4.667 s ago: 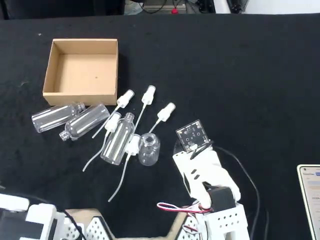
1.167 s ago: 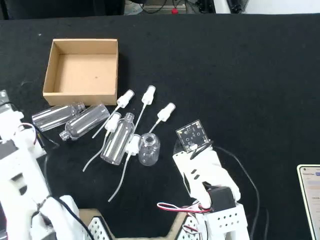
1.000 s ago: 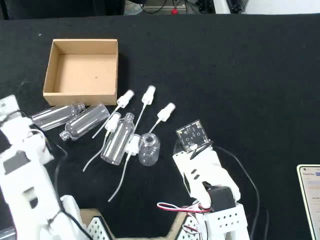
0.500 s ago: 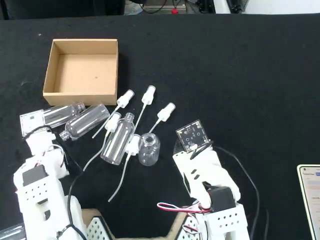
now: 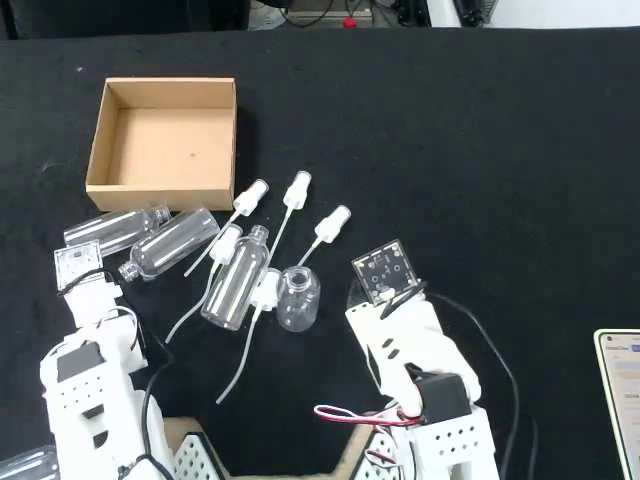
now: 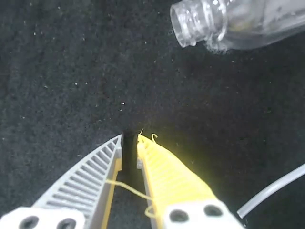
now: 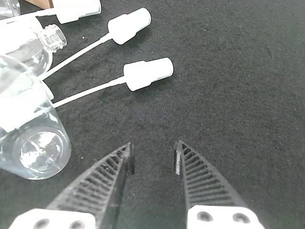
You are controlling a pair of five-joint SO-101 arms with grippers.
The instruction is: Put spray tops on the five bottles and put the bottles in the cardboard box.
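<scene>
Several clear, capless bottles lie on the black table below the cardboard box point(image 5: 165, 140): two side by side point(image 5: 115, 228) point(image 5: 172, 243), one point(image 5: 237, 277) among the spray tops, and a short one point(image 5: 298, 297). White spray tops point(image 5: 250, 196) point(image 5: 297, 190) point(image 5: 333, 222) with long tubes lie loose around them. My left arm point(image 5: 85, 345) stands at the front left. Its gripper point(image 6: 129, 141) is shut on nothing, low over bare cloth just short of a bottle's open neck point(image 6: 193, 24). My right gripper point(image 7: 152, 160) is open, with a spray top point(image 7: 147, 74) ahead and the short bottle point(image 7: 33, 148) beside it.
A thin spray tube point(image 6: 271, 191) crosses the cloth beside my left gripper. A white device point(image 5: 620, 395) lies at the table's right edge. The right arm point(image 5: 410, 345) stands at the front, right of the bottles. Bare black cloth spreads to the right and back.
My left arm has come into view from the front left and swung down and right, ending just below the two leftmost bottles. The right arm, bottles and spray tops have not moved.
</scene>
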